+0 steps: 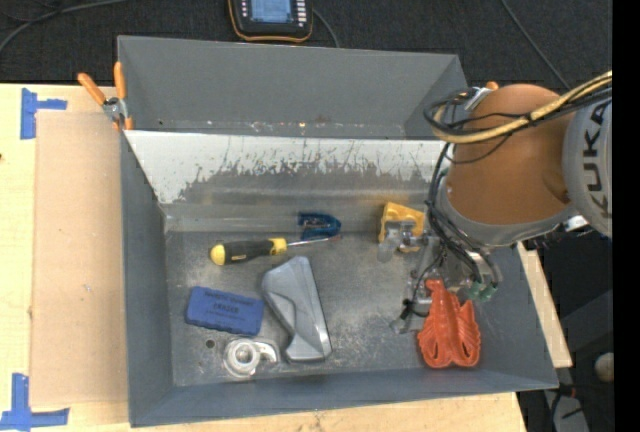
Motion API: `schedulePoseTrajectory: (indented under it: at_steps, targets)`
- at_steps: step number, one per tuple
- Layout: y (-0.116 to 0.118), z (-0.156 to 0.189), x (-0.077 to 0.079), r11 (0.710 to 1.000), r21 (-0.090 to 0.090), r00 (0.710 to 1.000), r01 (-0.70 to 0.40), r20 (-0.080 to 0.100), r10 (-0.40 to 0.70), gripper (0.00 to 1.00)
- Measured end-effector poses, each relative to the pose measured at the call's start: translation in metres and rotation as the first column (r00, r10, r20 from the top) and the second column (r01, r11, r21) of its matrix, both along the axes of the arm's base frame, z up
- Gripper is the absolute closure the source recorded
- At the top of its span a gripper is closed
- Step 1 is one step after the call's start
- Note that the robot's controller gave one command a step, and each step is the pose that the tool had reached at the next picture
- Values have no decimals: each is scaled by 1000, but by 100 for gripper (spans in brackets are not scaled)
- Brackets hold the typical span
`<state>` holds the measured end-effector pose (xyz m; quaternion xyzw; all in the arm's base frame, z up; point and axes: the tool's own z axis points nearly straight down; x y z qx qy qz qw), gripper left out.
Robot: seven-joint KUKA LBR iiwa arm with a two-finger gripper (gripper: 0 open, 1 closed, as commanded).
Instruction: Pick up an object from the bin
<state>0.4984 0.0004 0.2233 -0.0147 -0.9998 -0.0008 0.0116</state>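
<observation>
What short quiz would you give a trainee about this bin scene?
1. True or false: the blue block lies in the left half of the bin.
2. Which thing is nearest the end effector? A) red-orange ribbed object B) grey pouch C) metal ring
3. Fill in: the handle of the screwdriver is black and ____.
Key: 1 true; 2 A; 3 yellow.

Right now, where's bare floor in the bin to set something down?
Biggest bare patch: mid-floor between the grey wedge and the orange-red bundle, below the yellow piece; the gripper hangs at its right edge. A thinner strip lies behind the screwdriver, left of the blue clip. Front left is crowded: blue block, silver ring.
</observation>
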Motion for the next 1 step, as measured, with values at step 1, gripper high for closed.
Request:
schedulePoseTrajectory:
  at_steps: [1]
  targets:
    - [11,94,-4,911,7,911,-412,9,412,0]
